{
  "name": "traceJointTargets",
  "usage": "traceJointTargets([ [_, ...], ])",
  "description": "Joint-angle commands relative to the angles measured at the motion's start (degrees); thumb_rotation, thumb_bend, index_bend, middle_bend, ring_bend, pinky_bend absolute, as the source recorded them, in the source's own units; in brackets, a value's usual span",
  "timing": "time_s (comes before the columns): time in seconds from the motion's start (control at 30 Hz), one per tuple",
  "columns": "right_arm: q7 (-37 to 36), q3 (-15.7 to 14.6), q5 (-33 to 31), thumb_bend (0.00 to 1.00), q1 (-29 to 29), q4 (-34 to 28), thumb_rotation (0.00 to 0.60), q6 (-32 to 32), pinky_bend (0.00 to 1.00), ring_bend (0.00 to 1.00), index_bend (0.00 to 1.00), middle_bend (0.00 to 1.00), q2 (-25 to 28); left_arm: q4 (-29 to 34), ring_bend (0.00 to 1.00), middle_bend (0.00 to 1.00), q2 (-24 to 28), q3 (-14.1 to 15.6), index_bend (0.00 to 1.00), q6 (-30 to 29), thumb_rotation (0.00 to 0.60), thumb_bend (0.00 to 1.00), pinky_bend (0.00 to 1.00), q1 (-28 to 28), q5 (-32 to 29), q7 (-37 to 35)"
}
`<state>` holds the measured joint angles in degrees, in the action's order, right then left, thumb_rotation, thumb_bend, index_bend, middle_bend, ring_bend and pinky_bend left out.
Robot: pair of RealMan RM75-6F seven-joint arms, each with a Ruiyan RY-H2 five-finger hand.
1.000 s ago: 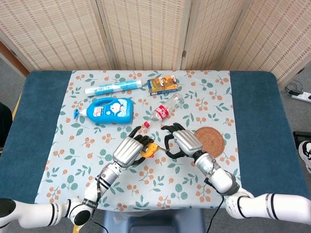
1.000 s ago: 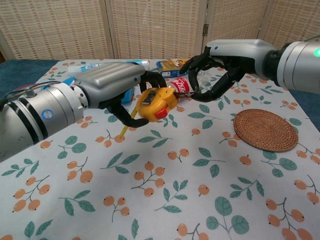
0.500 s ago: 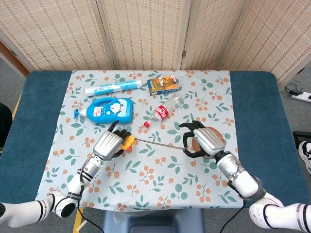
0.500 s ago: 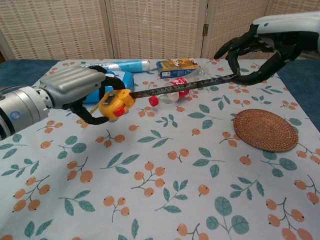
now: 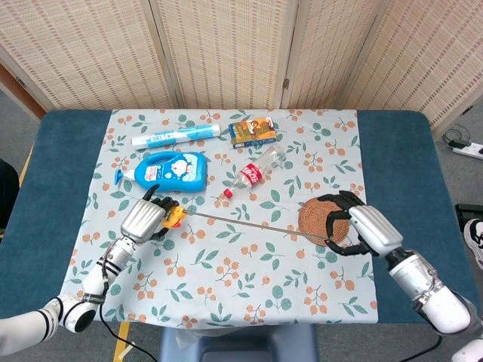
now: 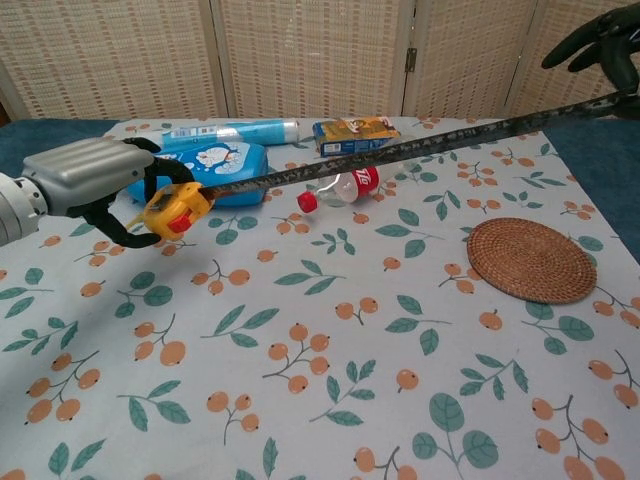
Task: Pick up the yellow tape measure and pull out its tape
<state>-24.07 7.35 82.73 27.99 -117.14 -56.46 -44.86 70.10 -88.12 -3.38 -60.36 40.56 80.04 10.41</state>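
Your left hand (image 5: 143, 219) grips the tape measure (image 6: 173, 207) above the left part of the cloth (image 5: 226, 294), and your right hand (image 5: 361, 230) pinches the end of the tape (image 5: 249, 223) above the right part, over the near edge of the coaster (image 5: 321, 216). The blade runs taut and nearly straight between them, clear of the cloth.

To do this step well, hold the case square to the blade so it feeds out of the mouth without twisting. Pull along the blade's own line, not across it, and keep both hands at about the same height so it neither kinks nor drags over the bottle (image 6: 345, 186) lying just beyond it. Don't slacken the right pinch: a spring-return blade would likely snap back toward the case.

The head view shows the whole span, both hands, and where each sits over the cloth. The chest view cuts the right hand off at the top right corner, so the pinch itself can't be judged there; it looks secure from above, though small. The chest view does show the left fingers (image 6: 115, 228) wrapped under the case, and the blade rising toward the right.
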Motion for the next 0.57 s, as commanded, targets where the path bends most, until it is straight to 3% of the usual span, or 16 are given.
traceJointTargets([
  [0.03, -4.7, -1.6, 4.2, 0.64, -2.7, 0.3, 0.6, -2.8, 0.01, 0.13, 0.68, 0.19, 2.6, -1.5, 0.43, 0.53, 0.1, 0.4, 0.54, -0.4, 0.6, 0.39, 0.1, -0.3, 1.5, -2.6],
  [0.3, -10.8, -2.2, 7.1, 0.64, -4.4, 2.8, 0.6, -6.0, 0.01, 0.13, 0.68, 0.19, 3.9, -5.3, 0.43, 0.53, -1.0, 1.1, 0.54, -2.7, 0.6, 0.39, 0.1, -0.4, 5.8, -8.6],
  [0.57, -13.8, -2.4, 8.1, 0.64, -4.7, 4.4, 0.6, -6.9, 0.01, 0.13, 0.68, 0.19, 4.0, -6.9, 0.42, 0.53, -1.2, 1.0, 0.54, -1.9, 0.6, 0.39, 0.1, -0.4, 6.0, -11.2],
])
